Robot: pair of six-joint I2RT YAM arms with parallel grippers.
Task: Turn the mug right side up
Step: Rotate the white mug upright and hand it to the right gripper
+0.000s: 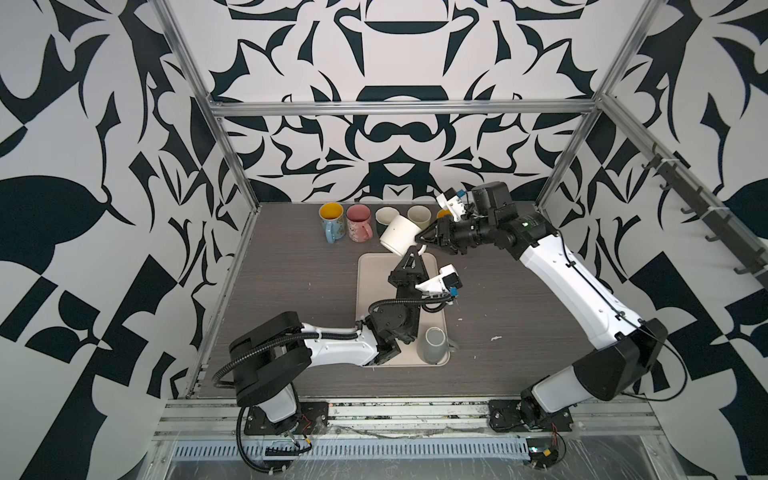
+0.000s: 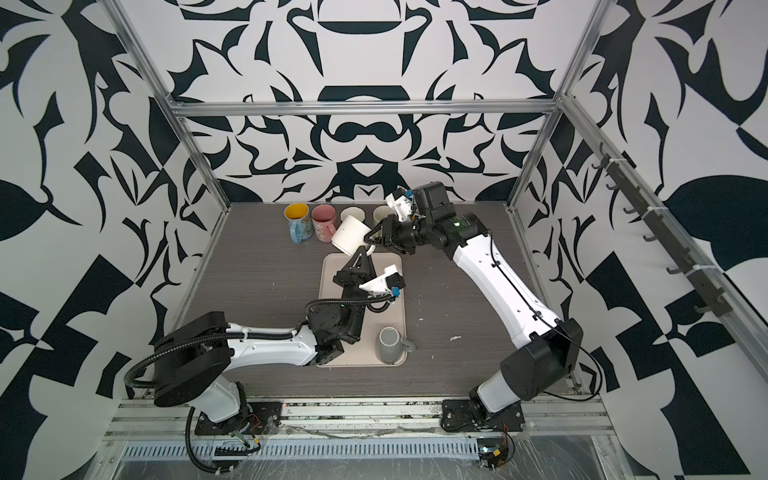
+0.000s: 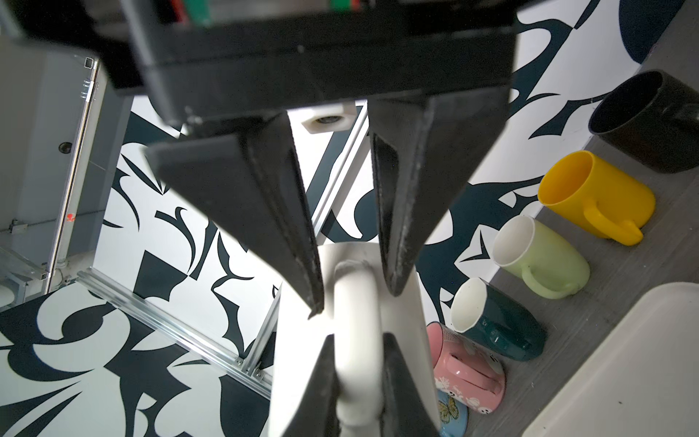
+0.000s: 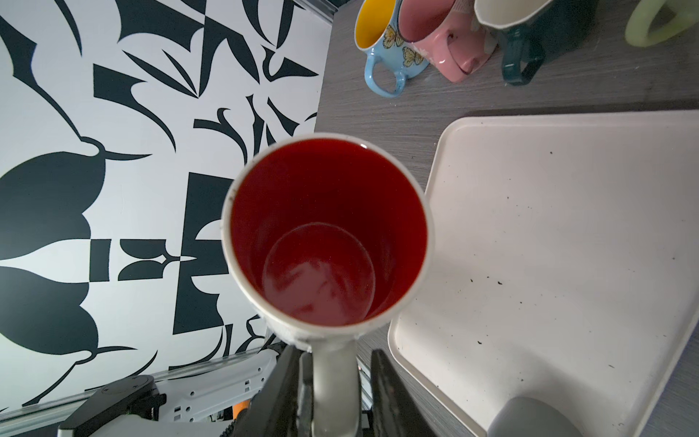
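Back row along wall: blue butterfly mug [image 1: 332, 224], pink mug [image 1: 359, 224], teal mug [image 1: 384, 215] (partly behind white mug [image 1: 397, 239]), pale-green mug [image 1: 417, 214]. Yellow mug [image 3: 594, 196], black mug [image 3: 650, 121] largely hidden by right arm [image 1: 552, 270] in both top views. Grey mug [image 1: 434, 345] on tray's [image 1: 368, 299] near end. White mug aloft, tilted, above tray's far edge. Left gripper [image 3: 354, 300] clamped on its handle [image 3: 355, 340]; right gripper [image 4: 336, 363] narrow, straddling same handle, gap beside one finger.

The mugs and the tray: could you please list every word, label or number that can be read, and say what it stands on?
None: no text can be read in any view.
blue mug: butterfly pictures only, no words.
pink mug: small printed marks, too blurred to read.
white mug and tray: plain, nothing printed that shows.
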